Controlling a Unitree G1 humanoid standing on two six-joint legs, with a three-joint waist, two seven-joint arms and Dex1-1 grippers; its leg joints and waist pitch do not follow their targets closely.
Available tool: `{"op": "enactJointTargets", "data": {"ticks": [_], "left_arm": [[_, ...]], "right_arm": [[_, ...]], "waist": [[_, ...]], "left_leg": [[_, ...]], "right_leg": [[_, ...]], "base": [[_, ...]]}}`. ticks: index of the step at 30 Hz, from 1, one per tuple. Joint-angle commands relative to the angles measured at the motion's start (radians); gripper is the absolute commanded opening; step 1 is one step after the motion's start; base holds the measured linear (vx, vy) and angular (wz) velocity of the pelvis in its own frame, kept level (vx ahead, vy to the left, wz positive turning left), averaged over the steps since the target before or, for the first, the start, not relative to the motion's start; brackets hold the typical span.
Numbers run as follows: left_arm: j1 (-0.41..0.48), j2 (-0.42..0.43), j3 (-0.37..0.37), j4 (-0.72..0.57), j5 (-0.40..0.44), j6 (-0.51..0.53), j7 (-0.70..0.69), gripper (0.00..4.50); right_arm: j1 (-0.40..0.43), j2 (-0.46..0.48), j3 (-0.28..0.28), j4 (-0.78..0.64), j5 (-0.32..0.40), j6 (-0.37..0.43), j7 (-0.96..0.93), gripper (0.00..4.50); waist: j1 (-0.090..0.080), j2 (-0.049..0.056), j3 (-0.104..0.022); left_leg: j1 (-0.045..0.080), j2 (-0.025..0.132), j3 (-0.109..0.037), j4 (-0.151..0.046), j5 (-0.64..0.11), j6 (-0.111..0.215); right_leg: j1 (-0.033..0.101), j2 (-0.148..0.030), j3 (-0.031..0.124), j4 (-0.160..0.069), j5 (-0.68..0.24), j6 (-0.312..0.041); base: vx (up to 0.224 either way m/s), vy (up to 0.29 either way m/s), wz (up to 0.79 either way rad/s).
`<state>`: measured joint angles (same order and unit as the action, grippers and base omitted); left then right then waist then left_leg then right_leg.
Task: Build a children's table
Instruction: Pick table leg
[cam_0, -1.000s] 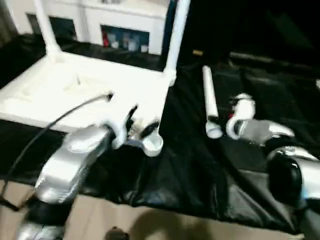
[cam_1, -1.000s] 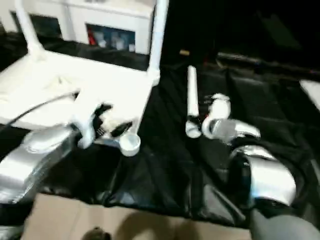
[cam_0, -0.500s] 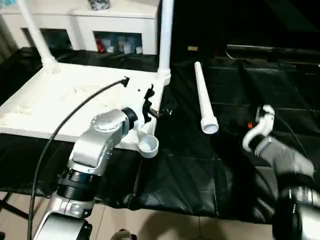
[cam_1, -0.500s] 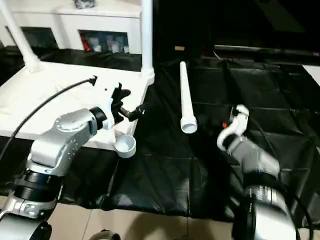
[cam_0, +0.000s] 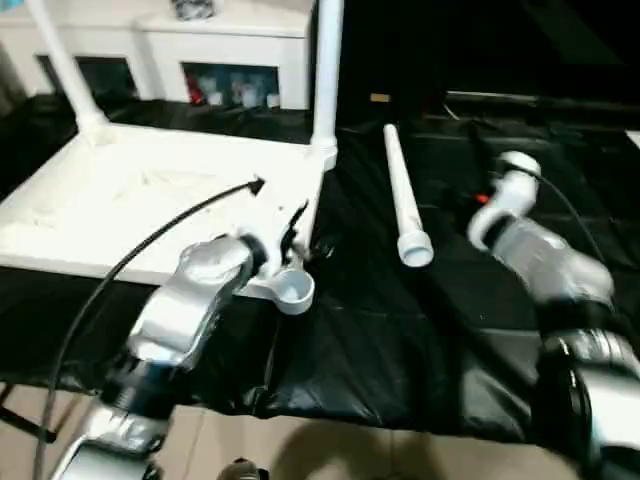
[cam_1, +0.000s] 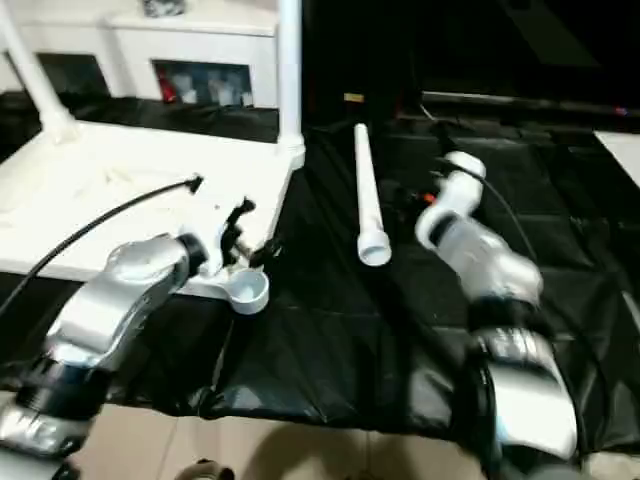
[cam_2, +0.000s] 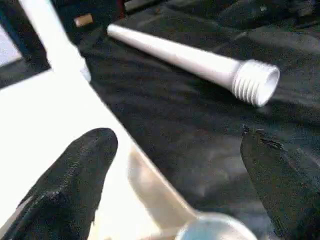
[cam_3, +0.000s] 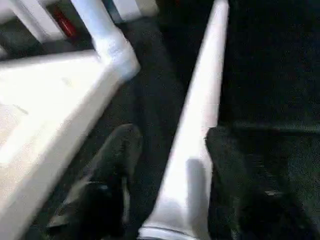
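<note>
The children's table top (cam_0: 150, 190) lies underside up on black cloth, with two white legs (cam_0: 325, 70) standing upright in its far corners. Its near right corner socket (cam_0: 293, 290) holds nothing. A loose leg (cam_0: 405, 195) lies on the cloth to the right of the top, threaded end (cam_2: 257, 82) toward me. My left gripper (cam_2: 175, 145) hangs wide open over the near right corner, holding nothing. My right gripper (cam_3: 172, 134) hovers just right of the loose leg. In the right wrist view its open fingers (cam_3: 117, 150) frame the tube without clamping it.
A white glass-door cabinet (cam_0: 230, 60) stands behind the table top. Black cloth (cam_0: 400, 340) covers the work surface up to its front edge, with floor (cam_0: 300, 445) below. A black cable (cam_0: 150, 240) arcs from my left arm over the top.
The camera has shifted. My right gripper has risen and moved away from me, closer to the loose leg. The left gripper stays wide open at the near right corner.
</note>
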<state>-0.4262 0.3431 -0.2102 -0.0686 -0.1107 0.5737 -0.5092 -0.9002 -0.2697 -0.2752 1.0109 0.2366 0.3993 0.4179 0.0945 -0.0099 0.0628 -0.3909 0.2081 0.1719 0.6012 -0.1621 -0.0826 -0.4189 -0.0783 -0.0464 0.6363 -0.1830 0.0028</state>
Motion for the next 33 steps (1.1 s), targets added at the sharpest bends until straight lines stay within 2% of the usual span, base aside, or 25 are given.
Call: {"op": "enactJointTargets", "data": {"ticks": [1, 3, 5, 6, 8, 9, 10, 11, 12, 13, 14, 15, 17, 20, 21, 22, 23, 24, 25, 27, 28, 29, 30, 32, 33], "left_arm": [[0.022, 0.021, 0.012, -0.071, 0.002, 0.039, -0.002, 4.50], [0.100, 0.076, 0.050, -0.222, -0.024, 0.098, -0.019, 4.50], [0.134, 0.106, 0.076, -0.298, -0.046, 0.131, -0.032, 4.50], [0.145, 0.119, 0.085, -0.329, -0.055, 0.146, -0.038, 4.50], [0.164, 0.158, 0.112, -0.382, -0.071, 0.183, -0.058, 4.50], [0.171, 0.182, 0.130, -0.410, -0.078, 0.208, -0.068, 4.50], [0.178, 0.203, 0.145, -0.441, -0.083, 0.235, -0.075, 4.50], [0.179, 0.205, 0.147, -0.445, -0.084, 0.239, -0.076, 4.50], [0.181, 0.218, 0.158, -0.454, -0.086, 0.251, -0.081, 4.50], [0.185, 0.230, 0.171, -0.472, -0.092, 0.270, -0.084, 4.50], [0.185, 0.232, 0.172, -0.474, -0.092, 0.272, -0.085, 4.50], [0.191, 0.253, 0.193, -0.499, -0.105, 0.302, -0.089, 4.50], [0.200, 0.282, 0.223, -0.540, -0.126, 0.349, -0.095, 4.50], [0.220, 0.314, 0.265, -0.608, -0.161, 0.421, -0.102, 4.50], [0.227, 0.321, 0.276, -0.622, -0.166, 0.438, -0.106, 4.50], [0.229, 0.322, 0.277, -0.625, -0.167, 0.440, -0.106, 4.50], [0.241, 0.328, 0.293, -0.649, -0.170, 0.463, -0.108, 4.50], [0.252, 0.332, 0.306, -0.672, -0.174, 0.482, -0.106, 4.50], [0.259, 0.334, 0.316, -0.685, -0.178, 0.495, -0.104, 4.50], [0.268, 0.335, 0.330, -0.707, -0.187, 0.517, -0.097, 4.50], [0.268, 0.335, 0.330, -0.707, -0.187, 0.517, -0.097, 4.50], [0.271, 0.337, 0.336, -0.716, -0.192, 0.528, -0.094, 4.50], [0.273, 0.337, 0.341, -0.727, -0.198, 0.541, -0.089, 4.50], [0.274, 0.337, 0.351, -0.742, -0.208, 0.564, -0.081, 4.50], [0.274, 0.338, 0.355, -0.751, -0.215, 0.578, -0.076, 4.50]], "right_arm": [[-0.044, -0.006, 0.012, 0.065, -0.027, -0.035, -0.017, 2.82], [-0.119, 0.000, 0.031, 0.163, -0.064, -0.088, -0.065, 2.92], [-0.154, -0.001, 0.036, 0.201, -0.079, -0.112, -0.093, 3.07], [-0.168, -0.003, 0.037, 0.217, -0.084, -0.121, -0.099, 3.19], [-0.197, -0.004, 0.037, 0.243, -0.093, -0.133, -0.122, 3.31], [-0.211, -0.004, 0.041, 0.257, -0.101, -0.134, -0.139, 3.35], [-0.223, -0.005, 0.045, 0.267, -0.109, -0.131, -0.154, 3.56], [-0.224, -0.005, 0.046, 0.268, -0.111, -0.131, -0.156, 3.68], [-0.228, -0.004, 0.057, 0.274, -0.123, -0.129, -0.163, 3.68], [-0.233, -0.004, 0.066, 0.282, -0.134, -0.126, -0.169, 3.76], [-0.234, -0.004, 0.067, 0.283, -0.135, -0.125, -0.169, 3.86], [-0.241, -0.003, 0.077, 0.299, -0.153, -0.117, -0.193, 3.86], [-0.250, -0.003, 0.087, 0.323, -0.177, -0.108, -0.234, 3.86], [-0.261, 0.001, 0.072, 0.339, -0.174, -0.105, -0.245, 3.86], [-0.264, 0.003, 0.069, 0.342, -0.173, -0.101, -0.243, 3.86], [-0.265, 0.003, 0.069, 0.342, -0.172, -0.100, -0.243, 3.86], [-0.269, 0.007, 0.067, 0.344, -0.170, -0.091, -0.229, 3.86], [-0.272, 0.011, 0.067, 0.345, -0.170, -0.085, -0.208, 3.86], [-0.275, 0.015, 0.066, 0.346, -0.169, -0.079, -0.192, 3.86], [-0.281, 0.019, 0.070, 0.348, -0.174, -0.075, -0.166, 3.86], [-0.281, 0.019, 0.070, 0.348, -0.174, -0.075, -0.166, 3.86], [-0.286, 0.022, 0.068, 0.349, -0.173, -0.070, -0.154, 3.86], [-0.289, 0.023, 0.066, 0.351, -0.175, -0.068, -0.145, 3.86], [-0.299, 0.027, 0.058, 0.353, -0.171, -0.049, -0.130, 3.86], [-0.303, 0.028, 0.052, 0.355, -0.167, -0.037, -0.124, 3.86]], "waist": [[0.009, -0.012, -0.080], [0.012, -0.007, -0.082], [0.012, -0.006, -0.079], [0.014, -0.002, -0.070], [0.018, -0.004, -0.070], [0.015, 0.003, -0.042], [0.015, 0.002, -0.044], [0.016, 0.000, -0.039], [0.016, 0.003, -0.024], [0.015, 0.003, -0.027], [0.015, 0.005, -0.017], [0.011, -0.001, -0.011], [0.008, 0.000, -0.004], [0.003, -0.005, 0.015], [0.000, -0.008, 0.022], [-0.004, -0.008, 0.021], [-0.011, -0.021, 0.032], [-0.012, -0.019, 0.031], [-0.014, -0.019, 0.038], [-0.022, -0.025, 0.050], [-0.021, -0.023, 0.053], [-0.024, -0.026, 0.058], [-0.028, -0.037, 0.062], [-0.033, -0.033, 0.068], [-0.035, -0.040, 0.073]], "left_leg": [[0.016, 0.010, 0.006, -0.066, -0.180, -0.004], [0.008, 0.013, 0.001, -0.065, -0.140, -0.004], [0.012, 0.009, 0.006, -0.063, -0.149, 0.002], [0.013, 0.009, 0.007, -0.063, -0.161, 0.003], [0.015, 0.009, 0.008, -0.064, -0.184, 0.003], [0.009, 0.008, 0.006, -0.072, -0.235, -0.004], [0.015, 0.008, 0.004, -0.073, -0.269, -0.018], [0.018, 0.008, 0.006, -0.073, -0.286, -0.020], [0.017, 0.007, 0.006, -0.077, -0.308, -0.022], [0.019, 0.006, 0.003, -0.079, -0.338, -0.033], [0.017, 0.007, 0.001, -0.082, -0.347, -0.039], [0.010, 0.005, -0.004, -0.085, -0.347, -0.046], [0.003, 0.003, -0.003, -0.083, -0.293, -0.047], [0.002, 0.003, 0.000, -0.084, -0.289, -0.040], [-0.003, 0.003, -0.001, -0.084, -0.267, -0.032], [-0.005, 0.003, 0.000, -0.080, -0.210, -0.019], [-0.012, 0.001, 0.004, -0.078, -0.158, -0.001], [-0.014, 0.001, 0.002, -0.077, -0.133, 0.005], [-0.012, 0.002, 0.005, -0.074, -0.104, 0.020], [-0.012, 0.005, 0.006, -0.075, -0.092, 0.027], [-0.010, 0.005, 0.005, -0.075, -0.092, 0.027], [-0.008, 0.006, 0.007, -0.076, -0.092, 0.025], [-0.008, 0.006, 0.008, -0.077, -0.092, 0.027], [-0.005, 0.009, 0.007, -0.078, -0.094, 0.020], [-0.003, 0.009, 0.008, -0.079, -0.095, 0.017]], "right_leg": [[0.050, -0.046, 0.024, -0.073, -0.192, -0.205], [0.053, -0.050, 0.020, -0.056, -0.105, -0.239], [0.050, -0.043, 0.022, -0.057, -0.088, -0.245], [0.044, -0.042, 0.024, -0.060, -0.091, -0.243], [0.045, -0.041, 0.024, -0.063, -0.113, -0.238], [0.031, -0.036, 0.027, -0.071, -0.165, -0.222], [0.032, -0.037, 0.026, -0.069, -0.197, -0.213], [0.027, -0.035, 0.028, -0.075, -0.215, -0.200], [0.018, -0.033, 0.030, -0.080, -0.239, -0.190], [0.021, -0.034, 0.030, -0.081, -0.279, -0.177], [0.016, -0.035, 0.031, -0.081, -0.290, -0.172], [0.022, -0.036, 0.030, -0.077, -0.296, -0.165], [0.021, -0.036, 0.031, -0.074, -0.242, -0.174], [0.016, -0.035, 0.034, -0.075, -0.229, -0.181], [0.019, -0.036, 0.034, -0.072, -0.214, -0.183], [0.020, -0.035, 0.034, -0.068, -0.153, -0.194], [0.020, -0.031, 0.034, -0.064, -0.103, -0.201], [0.024, -0.032, 0.034, -0.058, -0.077, -0.208], [0.020, -0.030, 0.035, -0.058, -0.041, -0.219], [0.020, -0.031, 0.036, -0.056, -0.019, -0.236], [0.019, -0.032, 0.036, -0.055, -0.019, -0.239], [0.020, -0.032, 0.038, -0.055, -0.012, -0.246], [0.020, -0.031, 0.038, -0.057, -0.014, -0.246], [0.020, -0.034, 0.038, -0.055, -0.013, -0.253], [0.021, -0.034, 0.039, -0.056, -0.018, -0.254]], "base": [[0.000, 0.000, 0.00], [0.000, 0.000, 0.00], [0.000, 0.000, 0.00], [0.000, 0.000, 0.00], [0.000, 0.000, 0.00], [0.000, 0.000, 0.00], [0.000, 0.000, 0.00], [0.000, 0.000, 0.00], [0.000, 0.000, 0.00], [0.000, 0.000, 0.00], [0.000, 0.000, 0.00], [0.000, 0.000, 0.00], [0.000, 0.000, 0.00], [0.000, 0.000, 0.00], [0.000, 0.000, 0.00], [0.000, 0.000, 0.00], [0.000, 0.000, 0.00], [0.000, 0.000, 0.00], [0.000, 0.000, 0.00], [0.000, 0.000, 0.00], [0.000, 0.000, 0.00], [0.000, 0.000, 0.00], [0.000, 0.000, 0.00], [0.000, 0.000, 0.00], [0.000, 0.000, 0.00]]}}
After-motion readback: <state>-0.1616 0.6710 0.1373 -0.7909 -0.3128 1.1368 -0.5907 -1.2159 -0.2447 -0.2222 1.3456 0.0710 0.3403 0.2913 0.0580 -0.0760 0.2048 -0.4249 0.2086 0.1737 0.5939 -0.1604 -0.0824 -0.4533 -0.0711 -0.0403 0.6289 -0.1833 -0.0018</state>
